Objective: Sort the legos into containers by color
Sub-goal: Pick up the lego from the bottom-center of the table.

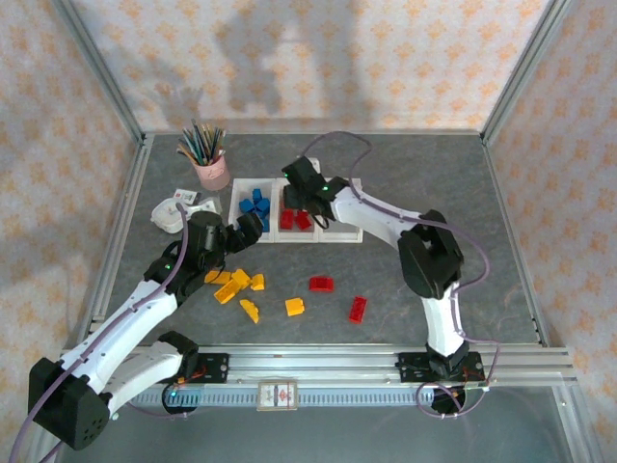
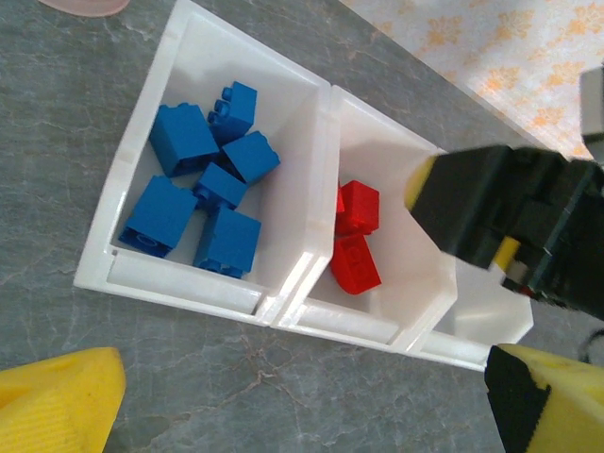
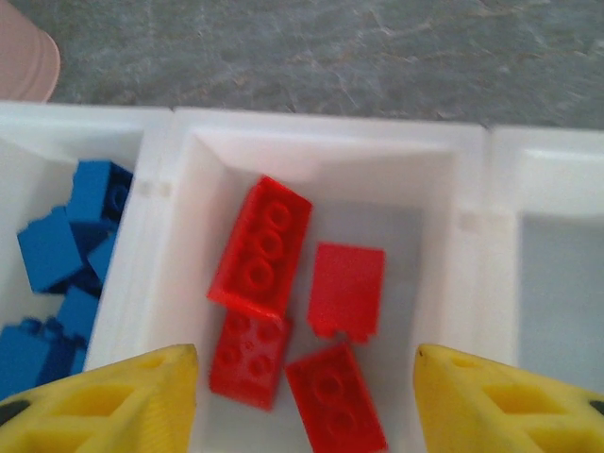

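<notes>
Bright, even light; soft shadows on back wall [image 1: 251, 87]. Right wrist view blurry; white bins [image 2: 316, 179] slightly overexposed.

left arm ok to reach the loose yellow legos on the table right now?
Probably yes. The small yellow plastic bricks lie bare on the table right beside the left gripper, whose fingers are open and empty. The right gripper is off over the white plastic bin of red bricks.

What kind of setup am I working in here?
Likely a lab test cell: aluminium frame posts, printed wallpaper backdrop, and a grey tabletop with a mounting rail along its near edge.
</notes>
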Controlling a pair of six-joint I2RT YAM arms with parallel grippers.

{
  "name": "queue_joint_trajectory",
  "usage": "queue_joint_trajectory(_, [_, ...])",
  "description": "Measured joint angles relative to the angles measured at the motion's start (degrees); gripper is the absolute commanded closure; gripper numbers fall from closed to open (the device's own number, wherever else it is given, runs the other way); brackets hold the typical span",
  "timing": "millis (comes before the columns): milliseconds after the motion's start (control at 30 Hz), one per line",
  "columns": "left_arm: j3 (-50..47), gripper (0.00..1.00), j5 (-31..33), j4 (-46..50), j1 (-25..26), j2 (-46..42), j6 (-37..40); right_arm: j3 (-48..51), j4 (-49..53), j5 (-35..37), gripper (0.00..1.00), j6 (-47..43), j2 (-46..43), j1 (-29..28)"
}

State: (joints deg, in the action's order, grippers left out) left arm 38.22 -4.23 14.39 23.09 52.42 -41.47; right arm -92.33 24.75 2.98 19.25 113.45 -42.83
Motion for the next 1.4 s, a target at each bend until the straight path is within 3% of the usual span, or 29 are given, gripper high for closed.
queue_joint_trajectory(267, [-0.02,0.01,-2.82,0.00,1.53,0.00,-0.04,16.37,0.00,0.04,0.31,0.35,-15.87,-2.71])
queue_joint_trajectory(633, [-2.84,0.01,-2.25,-0.31,10.88,-1.11,-3.61,33.03,2.43,0.00,0.23,5.14,-24.30,-10.05])
queue_joint_trajectory(900, [-6.84,0.01,-0.37,-0.44,11.80,-4.24,-6.78,39.43,1.88,-1.84,0.18,11.72,-25.33,-13.73])
queue_joint_trajectory(1400, [-6.91,0.01,2.01,-0.37,11.80,-5.73,-8.02,38.47,-0.76,-1.88,0.07,21.00,-18.64,-15.37])
